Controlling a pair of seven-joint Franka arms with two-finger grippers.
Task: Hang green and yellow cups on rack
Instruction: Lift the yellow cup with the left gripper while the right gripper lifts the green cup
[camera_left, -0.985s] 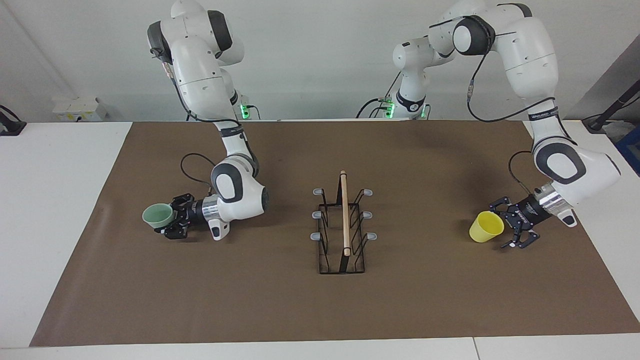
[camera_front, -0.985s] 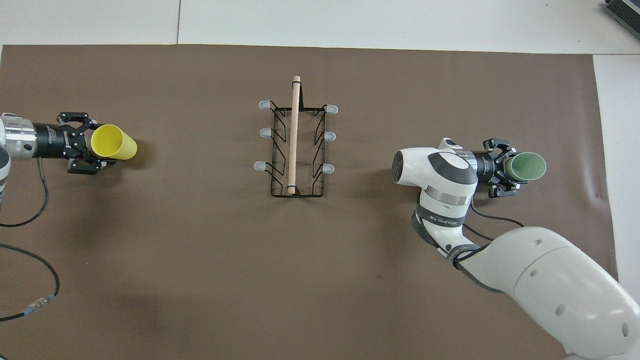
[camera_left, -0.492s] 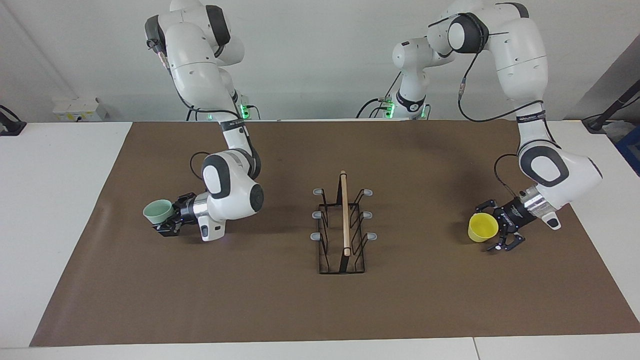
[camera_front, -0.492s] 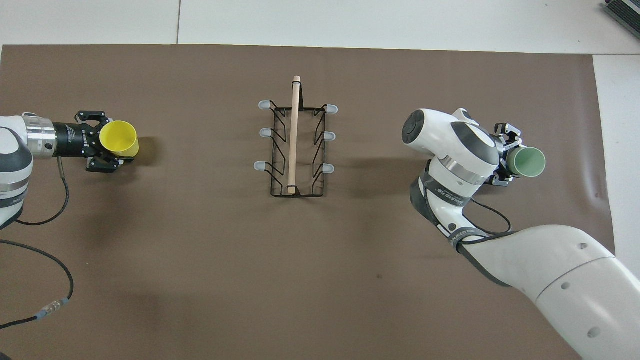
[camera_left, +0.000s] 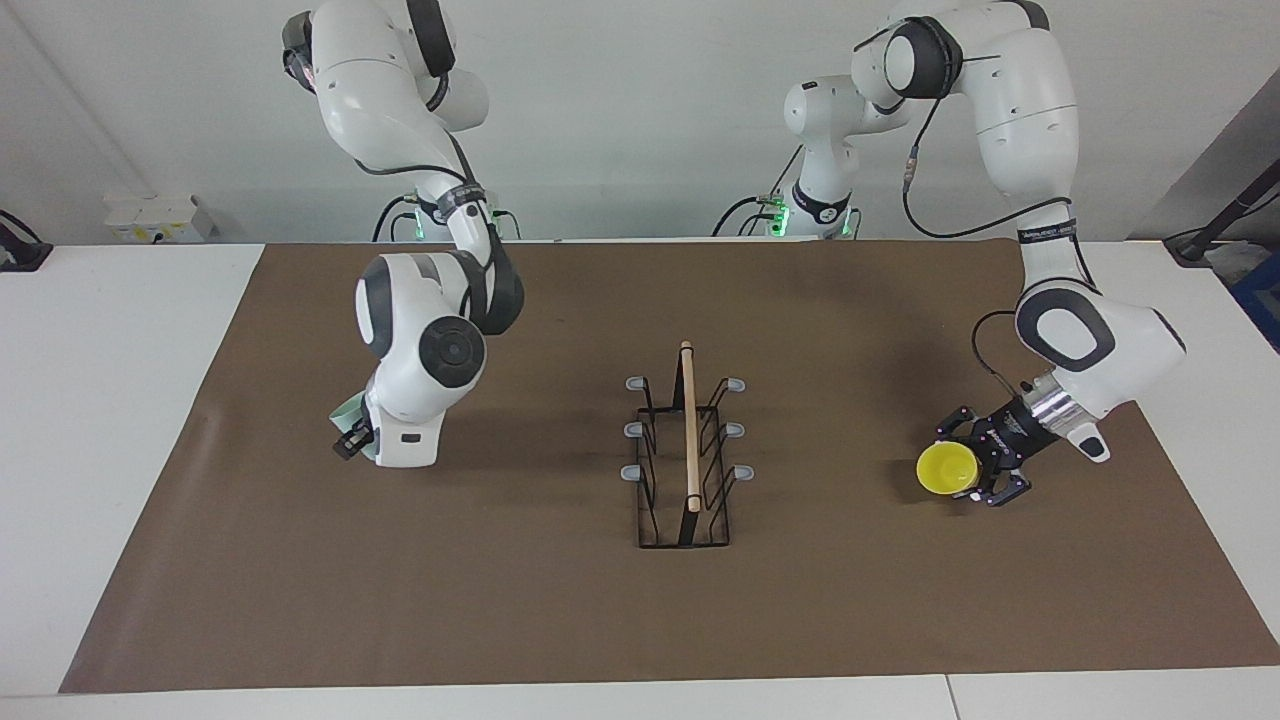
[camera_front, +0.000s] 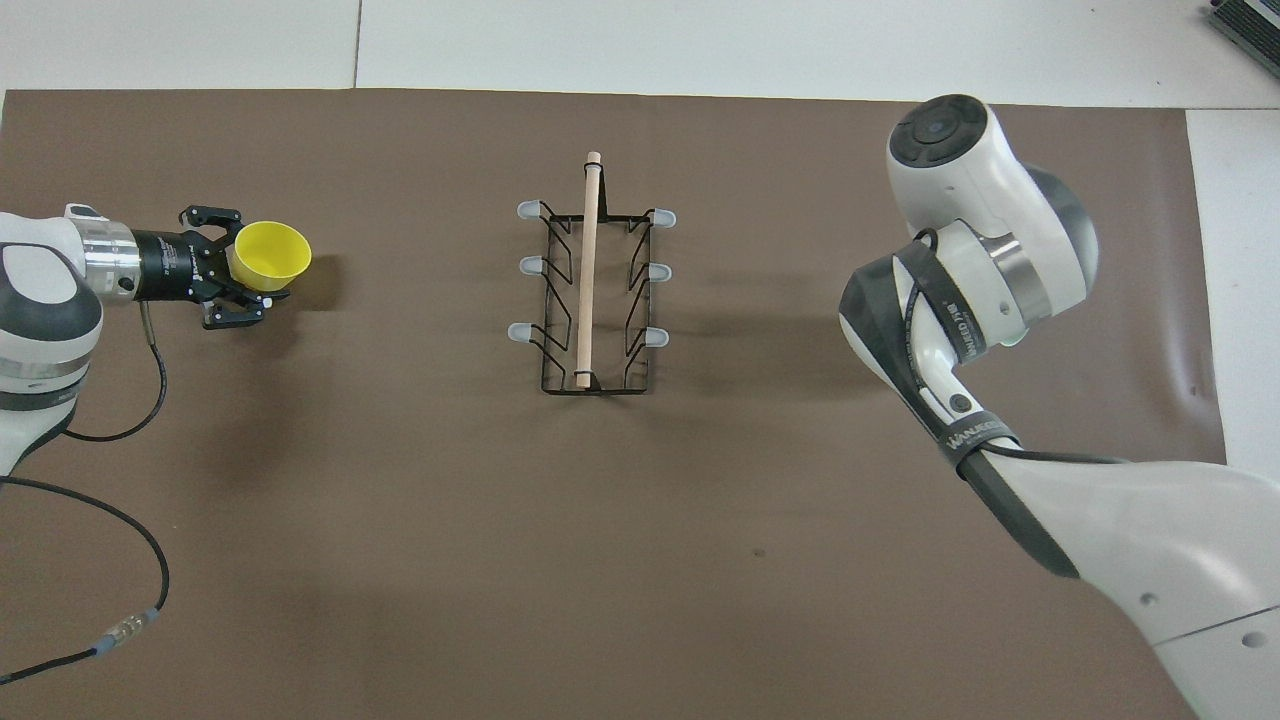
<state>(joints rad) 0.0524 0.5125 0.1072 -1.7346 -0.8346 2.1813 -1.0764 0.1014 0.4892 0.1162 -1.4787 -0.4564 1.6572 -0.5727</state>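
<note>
Green cup aloft, rack (camera_left: 688, 450) well apart

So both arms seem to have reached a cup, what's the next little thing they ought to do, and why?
Probably carry the cups inward toward the rack. The left gripper is closing on the yellow cup at its own end of the mat, and the right gripper holds the green cup, mostly hidden by the wrist, at the other end. All six prongs look bare, so neither cup is hung yet.

White table (camera_left: 120, 420), brown mat (camera_left: 500, 600), plain grey wall (camera_left: 620, 100).
</note>
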